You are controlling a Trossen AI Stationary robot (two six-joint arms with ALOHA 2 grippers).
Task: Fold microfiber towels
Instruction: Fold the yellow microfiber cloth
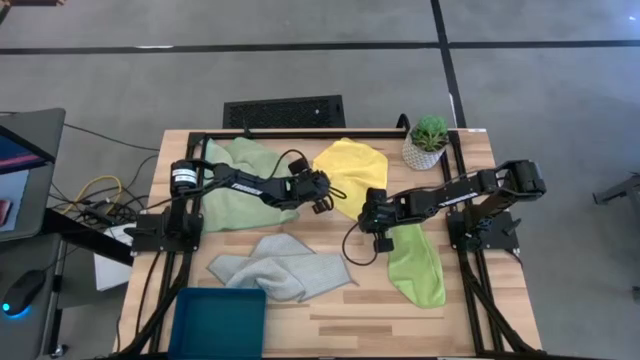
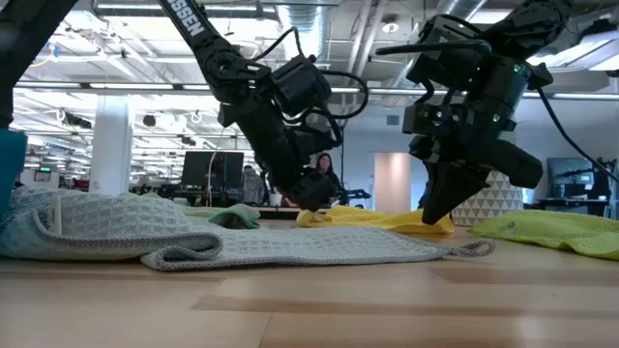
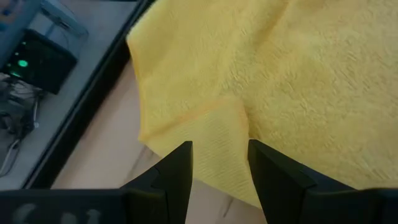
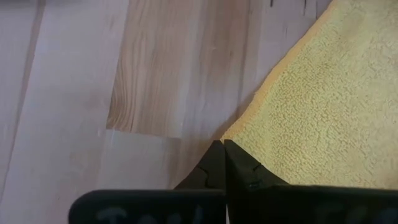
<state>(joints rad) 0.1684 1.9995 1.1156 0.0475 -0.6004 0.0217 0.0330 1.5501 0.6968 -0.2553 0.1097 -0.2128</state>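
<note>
The right gripper (image 4: 219,163) has its jaws pressed together right at a corner of the yellow towel (image 4: 323,99); whether any cloth is pinched between them cannot be told from the wrist view. The left gripper (image 3: 219,171) stands with its jaws parted, straddling a turned-over edge of the same towel without closing on it. From above, both grippers meet near the table's centre, the left at about 9 o'clock of the yellow towel and the right at about 6 o'clock of it, the towel itself lying rumpled toward 12 o'clock of the table (image 1: 330,320). The sage green towel (image 1: 240,185) lies loose under the left arm at about 10 o'clock, the lime green towel (image 1: 418,268) sprawls at 4 o'clock, and the pale grey-green towel (image 1: 275,268) is bunched at 7 o'clock just beside the teal bin (image 1: 218,322). None looks neatly folded, so the task seems barely begun, with all four towels left to do.
</note>
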